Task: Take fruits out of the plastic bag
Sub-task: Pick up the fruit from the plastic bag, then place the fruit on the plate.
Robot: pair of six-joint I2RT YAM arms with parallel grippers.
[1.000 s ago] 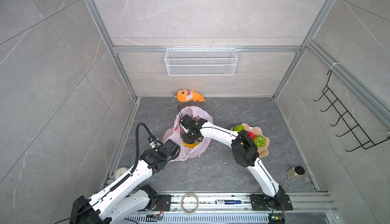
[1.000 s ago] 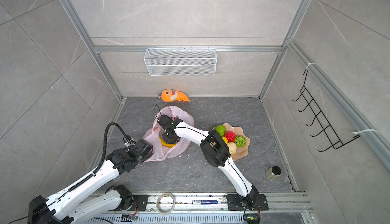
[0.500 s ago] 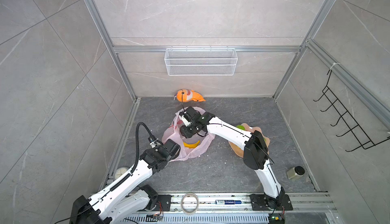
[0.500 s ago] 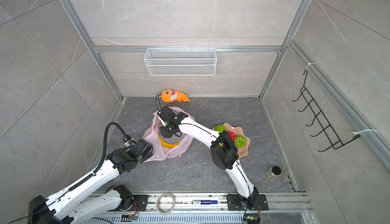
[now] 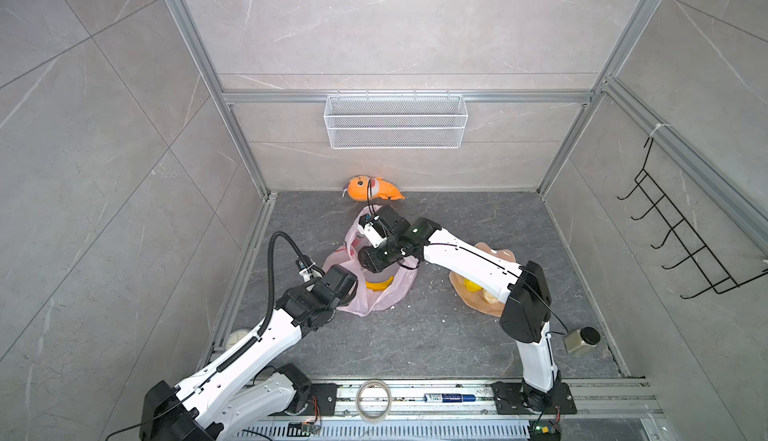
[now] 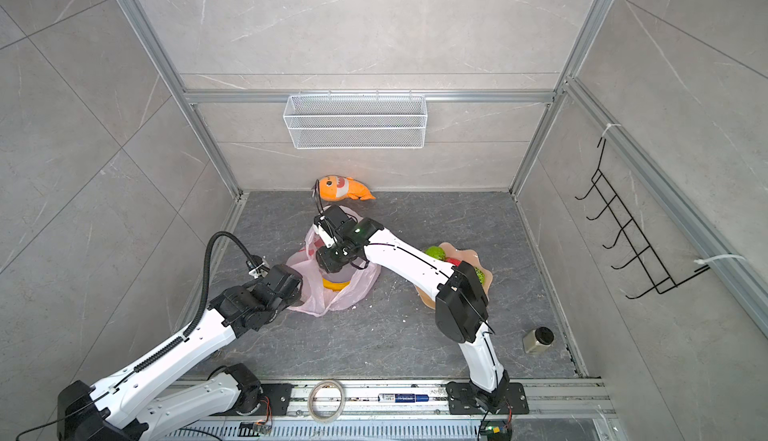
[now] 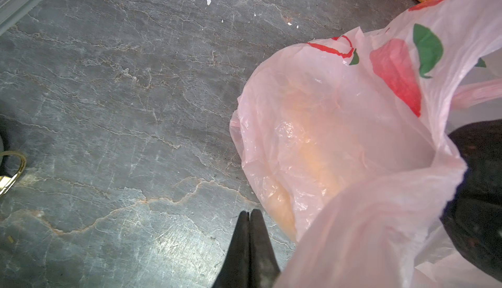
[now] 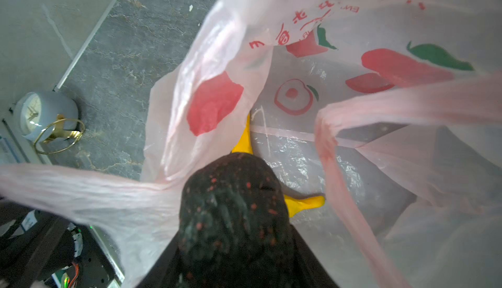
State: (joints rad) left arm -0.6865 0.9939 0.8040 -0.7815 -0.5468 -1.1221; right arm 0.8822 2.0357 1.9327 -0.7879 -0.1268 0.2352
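Right wrist view: my right jaws, partly open, clamp the dark avocado (image 8: 233, 205) over the mouth of the plastic bag (image 8: 212, 55). Beyond it the yellow banana (image 8: 304, 203) lies inside the bag (which rests on the bench (image 8: 122, 55)). Left wrist view: my left jaws are pressed together, the bag's bunched film just beside them.

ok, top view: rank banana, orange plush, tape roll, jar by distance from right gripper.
From the right gripper, shut on the avocado:
1. banana, in the plastic bag.
2. orange plush, at the back.
3. tape roll, front edge.
4. jar, right front corner.
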